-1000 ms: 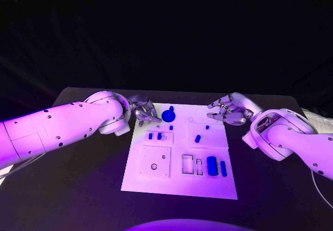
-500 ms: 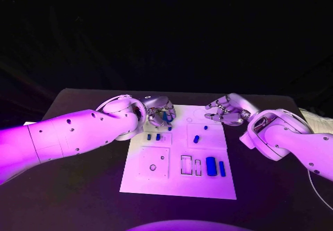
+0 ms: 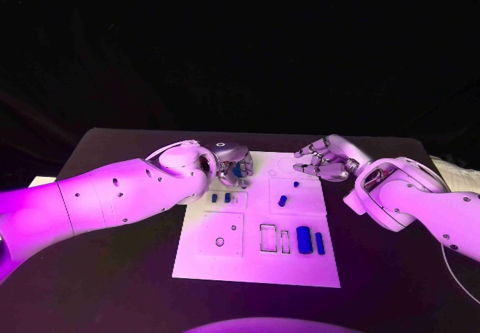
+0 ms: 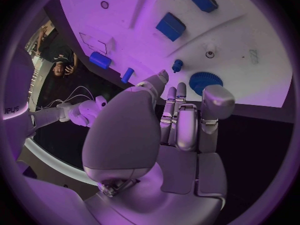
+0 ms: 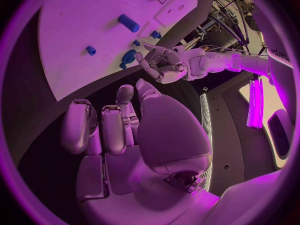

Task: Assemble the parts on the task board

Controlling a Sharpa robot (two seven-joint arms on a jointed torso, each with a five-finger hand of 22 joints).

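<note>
The white task board (image 3: 258, 267) lies mid-table. A blue gear (image 4: 205, 81) lies flat near its far left corner, also seen as the gear (image 5: 127, 59). My left hand (image 3: 232, 164) hovers over it, its half-curled fingertips (image 4: 164, 78) right beside the gear; I cannot tell whether they touch. Nothing is gripped. My right hand (image 3: 322, 158) hangs over the board's far right corner with loosely curled fingers (image 5: 81, 125), holding nothing. Two blue pegs (image 3: 214, 198) stand nearer than the gear. An oblong blue part (image 3: 283, 201) lies mid-board.
A blue block (image 3: 304, 239) and a slim blue bar (image 3: 320, 242) lie at the board's near right, beside two empty slots (image 3: 269, 237). A square panel with a small ring (image 3: 220, 241) sits at the near left. Black table (image 3: 110, 277) surrounds the board.
My left hand has moved right from beside the board's edge to over the blue gear. The right hand has barely shifted. The gear lies where it was.
</note>
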